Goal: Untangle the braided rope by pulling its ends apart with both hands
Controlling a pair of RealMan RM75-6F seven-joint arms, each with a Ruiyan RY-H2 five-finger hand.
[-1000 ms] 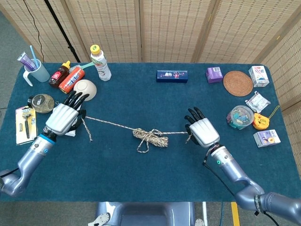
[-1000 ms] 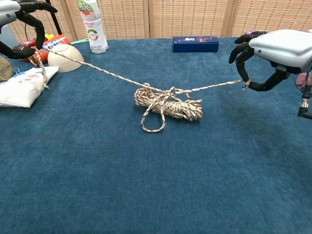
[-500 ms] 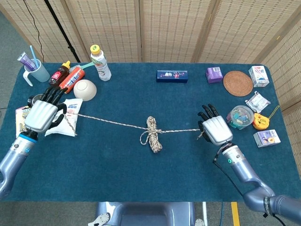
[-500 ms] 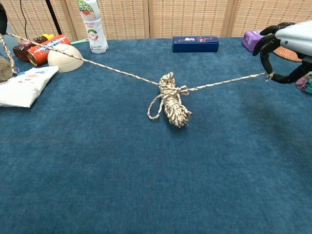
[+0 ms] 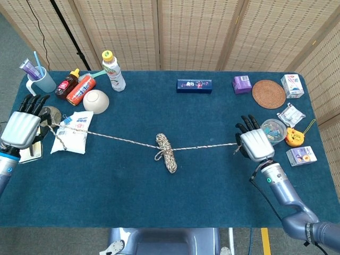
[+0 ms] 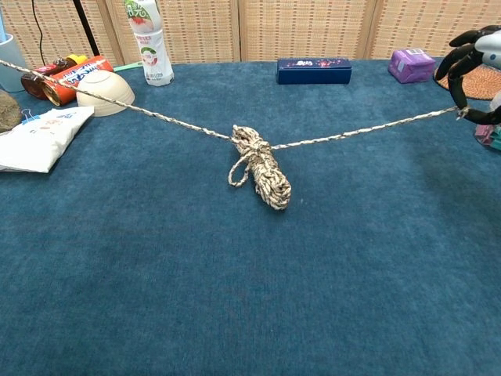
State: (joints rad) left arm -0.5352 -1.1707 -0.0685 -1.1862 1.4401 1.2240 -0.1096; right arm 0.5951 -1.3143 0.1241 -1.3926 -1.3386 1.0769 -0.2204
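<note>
Stretching rope (image 5: 166, 152) spans hands near table (image 5: 159, 202) edges.

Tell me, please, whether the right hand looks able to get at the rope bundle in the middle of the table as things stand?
Probably not at once. The right hand already grips one rope end, far to the side of the bundle, with the rope taut between them. The cloth between is bare, so only its grip holds it back.
</note>
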